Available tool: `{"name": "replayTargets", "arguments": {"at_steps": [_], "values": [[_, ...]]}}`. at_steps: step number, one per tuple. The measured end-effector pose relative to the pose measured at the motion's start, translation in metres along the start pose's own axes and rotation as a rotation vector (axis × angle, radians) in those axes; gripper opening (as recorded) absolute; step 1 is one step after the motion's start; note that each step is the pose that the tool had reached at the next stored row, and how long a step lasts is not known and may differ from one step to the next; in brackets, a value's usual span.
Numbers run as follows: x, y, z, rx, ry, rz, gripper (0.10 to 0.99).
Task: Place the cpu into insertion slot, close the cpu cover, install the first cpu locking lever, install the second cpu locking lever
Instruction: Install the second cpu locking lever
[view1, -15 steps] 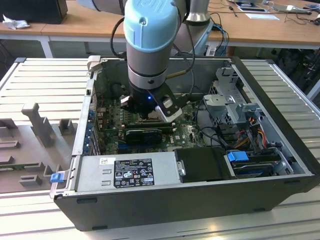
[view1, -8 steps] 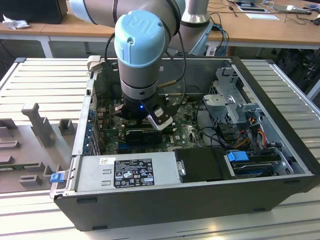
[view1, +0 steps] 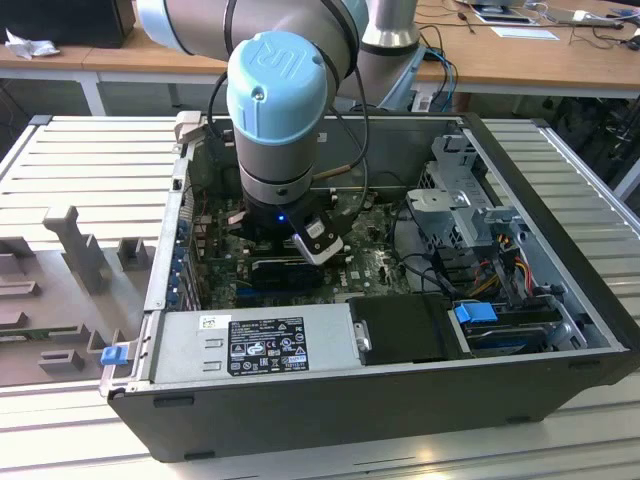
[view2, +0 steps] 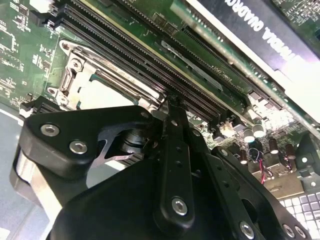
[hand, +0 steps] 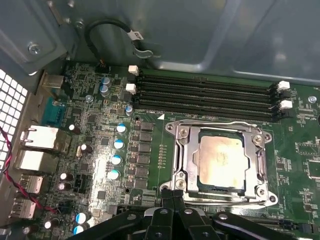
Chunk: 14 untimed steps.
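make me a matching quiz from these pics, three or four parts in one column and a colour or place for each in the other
Things:
1. cpu
2. cpu cover
3. tool
4. memory slots

Descriptions:
A. black, at the socket's edge
B. long, black, with white end clips
C. pale face, lying in the socket
D. silvery frame around the chip

Pairs: 1-C, 2-D, 3-A, 4-B
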<state>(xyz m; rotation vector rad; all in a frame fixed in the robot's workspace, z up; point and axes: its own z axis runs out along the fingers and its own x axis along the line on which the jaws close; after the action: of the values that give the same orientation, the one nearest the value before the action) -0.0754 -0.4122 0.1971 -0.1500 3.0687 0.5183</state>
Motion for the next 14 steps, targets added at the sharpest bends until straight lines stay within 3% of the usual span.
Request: {"name": "replayTargets", "arguments": {"at_steps": [11, 14], "values": [[0.0009, -0.0011, 0.0071, -0.027, -0.0026, 0.000, 0.106], [0.0013, -0.0006, 0.0060, -0.029, -0.0030, 0.000, 0.106]]}}
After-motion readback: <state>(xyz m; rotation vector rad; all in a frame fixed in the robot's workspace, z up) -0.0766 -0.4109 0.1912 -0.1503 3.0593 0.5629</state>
